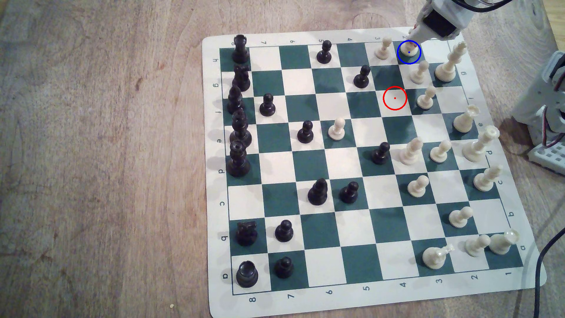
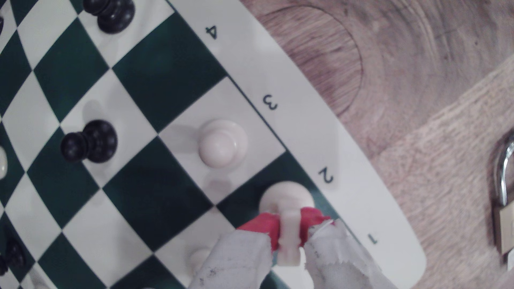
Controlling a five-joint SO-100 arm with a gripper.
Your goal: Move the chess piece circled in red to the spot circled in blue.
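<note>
Pieces counted in the exterior view: sixteen black and sixteen white, the knight [image 1: 408,49] among them. One roll-up chessboard [image 1: 321,189] on a wooden worktop [image 1: 101,159]. One blue ring, one red ring.

Knight now inside the blue-ringed dark green square [image 1: 401,57], next to the far right corner square of the board in the exterior view, on the far edge row. Red ring [image 1: 394,97] around a bare white square two rows nearer and slightly left. White pawn [image 1: 383,49] just beside the knight on the left, another white pawn [image 1: 419,72] just near of it, and a tall white piece [image 1: 448,64] to the right of that pawn. Black pawn [image 1: 362,77] further left, well apart.

Off the board on the exterior view's right: a white breadboard [image 1: 547,156], a black cable [image 1: 541,269] and the arm's base [image 1: 547,101]. Padlock [image 2: 504,219] on the worktop in the wrist view.

Arm reaching in from the far right corner, angled down over the board edge. Fingers [image 2: 264,230] with red pads, clamped on the knight's upper body from both sides, round base [image 2: 286,194] over the green square by the number 2. Cannot tell whether the base touches the board.
</note>
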